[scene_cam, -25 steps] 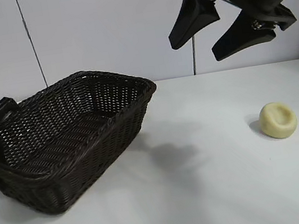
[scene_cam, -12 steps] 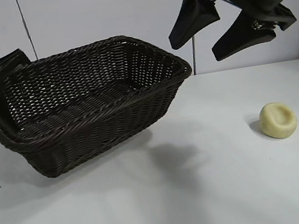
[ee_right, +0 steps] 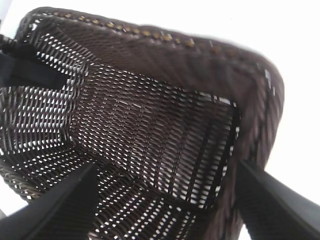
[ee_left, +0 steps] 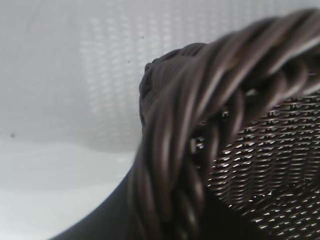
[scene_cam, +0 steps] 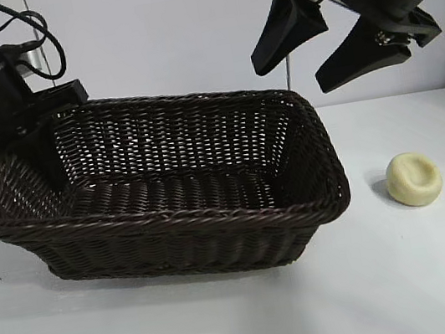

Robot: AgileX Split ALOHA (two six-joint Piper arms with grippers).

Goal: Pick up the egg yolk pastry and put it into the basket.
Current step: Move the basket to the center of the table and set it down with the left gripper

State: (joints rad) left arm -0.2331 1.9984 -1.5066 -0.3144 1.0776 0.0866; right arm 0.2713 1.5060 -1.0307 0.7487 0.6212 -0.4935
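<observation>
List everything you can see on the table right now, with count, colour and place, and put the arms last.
basket: one, dark brown wicker, left and centre of the table, nothing seen inside.
egg yolk pastry: one, pale yellow, on the table to the right of the basket, apart from it.
table: one, white, under everything.
left gripper: one, black, shut on the basket's left rim.
right gripper: one, black, open, raised above the gap between basket and pastry, holding nothing.
</observation>
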